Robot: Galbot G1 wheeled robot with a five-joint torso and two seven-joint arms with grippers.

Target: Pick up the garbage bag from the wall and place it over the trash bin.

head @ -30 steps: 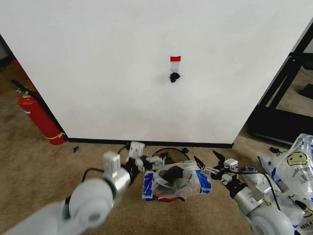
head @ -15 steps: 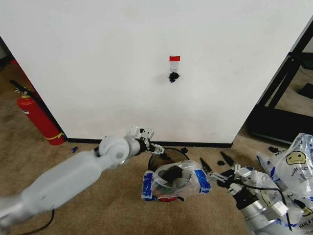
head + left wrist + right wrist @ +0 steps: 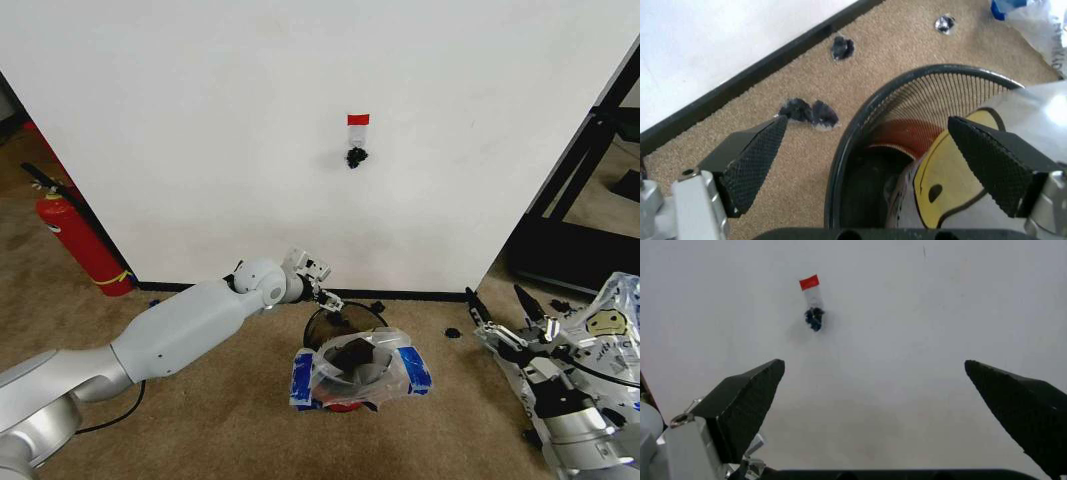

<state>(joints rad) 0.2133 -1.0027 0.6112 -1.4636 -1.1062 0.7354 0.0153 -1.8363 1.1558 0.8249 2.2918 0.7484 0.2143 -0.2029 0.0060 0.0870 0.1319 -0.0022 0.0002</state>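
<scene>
Garbage bag point(image 3: 357, 367) already draped into the trash bin point(image 3: 322, 325), sitting on the carpet point(image 3: 200, 300) near the foot of the wall point(image 3: 200, 120); thin clear film, crumpled and glossy, blue patches at left and right sides, part of a yellow smiley face visible in the left wrist view. Far rim of the bin left uncovered — black wire mesh exposed there, red base visible through the mesh. Left gripper point(image 3: 330, 300) positioned directly over that bare far rim, between the bin and the black baseboard point(image 3: 420, 295), fingers spread wide: one textured black pad point(image 3: 750, 162) outside the rim over carpet, the other over the bag's yellow print. Bag edge therefore just on the near side of the left gripper, with the rim arc running left–right across the open jaws. Left arm clearly the nearer one. Right gripper point(image 3: 510, 318) off to the right of the bin, well apart from it, raised and pointed at the wall, likewise open and holding nothing; heap of similar smiley bags point(image 3: 610, 340) near it at the far right. Dark crumpled clump hanging from a clear strip with a red top high on the wall. Small dark scraps point(image 3: 807, 111) scattered on the coarse tan carpet beside the bin. Red fire extinguisher point(image 3: 75, 240) at far left against the wall.
</scene>
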